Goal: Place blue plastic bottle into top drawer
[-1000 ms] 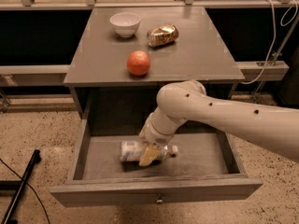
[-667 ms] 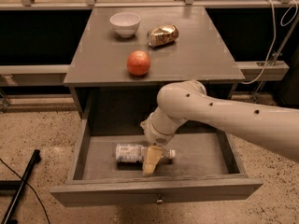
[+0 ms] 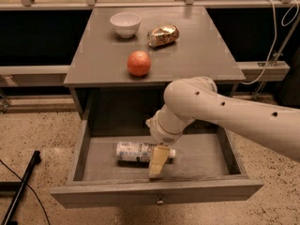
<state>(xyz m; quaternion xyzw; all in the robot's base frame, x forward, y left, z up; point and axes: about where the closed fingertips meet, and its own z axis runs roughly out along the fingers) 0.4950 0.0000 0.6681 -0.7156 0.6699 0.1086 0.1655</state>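
Note:
The blue plastic bottle (image 3: 133, 152) lies on its side on the floor of the pulled-out top drawer (image 3: 117, 197), its white cap pointing right. My gripper (image 3: 157, 168) hangs from the white arm over the drawer, just in front of the bottle's cap end. It is open and holds nothing. One tan finger (image 3: 158, 159) crosses in front of the bottle near the cap. The other finger is hidden behind the wrist.
On the grey table top (image 3: 197, 55) stand a white bowl (image 3: 125, 23), a gold-brown can (image 3: 163, 35) on its side and an orange fruit (image 3: 139, 63). A black pole (image 3: 21, 191) lies on the floor at the left. Cables hang at the right.
The gripper has let go of the bottle and risen slightly. The bottle now lies flat on the drawer floor, a little left of the finger.

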